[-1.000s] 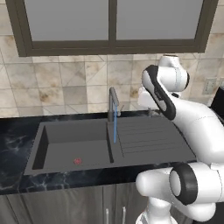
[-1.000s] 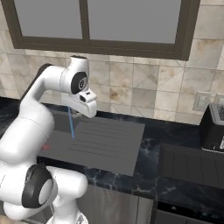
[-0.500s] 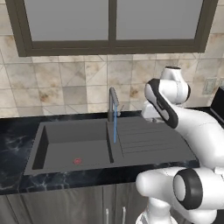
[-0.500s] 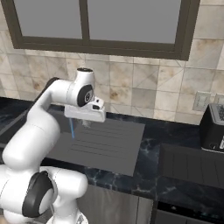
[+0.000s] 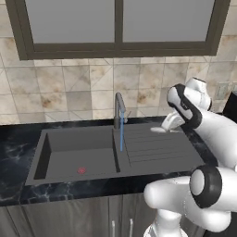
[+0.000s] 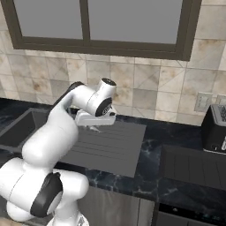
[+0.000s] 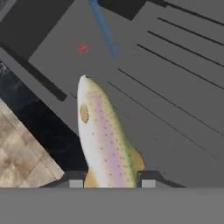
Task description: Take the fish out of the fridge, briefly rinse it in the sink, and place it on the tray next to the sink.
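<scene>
Silvery and speckled, with a pink stripe down its side, the fish [image 7: 104, 140] in the hand view runs forward out of the hand [image 7: 112, 183], whose two fingers are clamped on its middle, one on each side. Beyond its nose lie the ribbed drainboard [image 7: 175, 83] and, further ahead, the floor of the sink [image 7: 65, 52] with a small red mark [image 7: 83, 48] and a thin blue stream of water [image 7: 104, 28].

From the left base view, the hand [image 5: 167, 125] hangs over the far edge of the drainboard [image 5: 157, 148], with the fish [image 5: 159, 130] a pale sliver poking from it toward the faucet [image 5: 119, 109]. The sink basin [image 5: 78, 155] lies beyond the faucet from the hand, sunk in the black marbled bench [image 5: 14, 157].

From the right base view, the hand [image 6: 95, 121] sits low over the far side of the drainboard [image 6: 110, 145]; the fish is too small to make out there. A tray [image 6: 194, 165] lies on the bench well apart from the hand, with a toaster [image 6: 215, 128] behind it.
</scene>
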